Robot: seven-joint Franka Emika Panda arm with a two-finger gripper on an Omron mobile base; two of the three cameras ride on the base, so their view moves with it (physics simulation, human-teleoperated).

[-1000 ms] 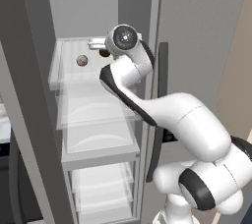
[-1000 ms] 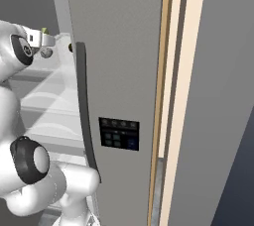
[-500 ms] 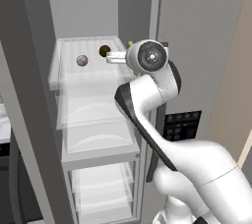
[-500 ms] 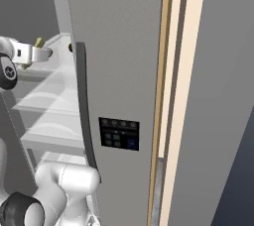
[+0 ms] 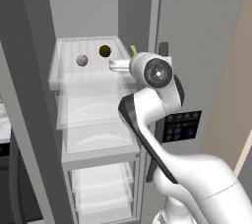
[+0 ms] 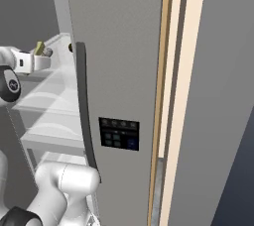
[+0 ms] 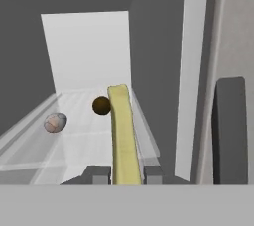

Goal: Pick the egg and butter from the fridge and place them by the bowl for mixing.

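The fridge (image 5: 197, 31) stands open, with glass shelves inside. On the top shelf (image 5: 69, 78) lies the pale egg (image 5: 82, 60) (image 7: 54, 122), and a dark brown ball (image 5: 105, 50) (image 7: 101, 105) rests behind it. My gripper (image 7: 126, 175) (image 5: 129, 57) is shut on the yellowish butter (image 7: 122, 136) (image 5: 133, 50) (image 6: 38, 48). It holds the stick upright at the shelf's right side, close to the door's edge and just right of the brown ball. The bowl is out of view.
The fridge door's long dark handle (image 6: 84, 106) (image 7: 229, 131) and the dark control panel (image 6: 118, 133) are right beside the hand. Lower glass shelves (image 5: 98, 139) sit beneath the arm. A tan wall edge (image 6: 166, 71) runs to the right of the fridge.
The hand has moved right across the top shelf toward the door edge with the butter in it, and the elbow has swung right. The egg and brown ball stayed put.
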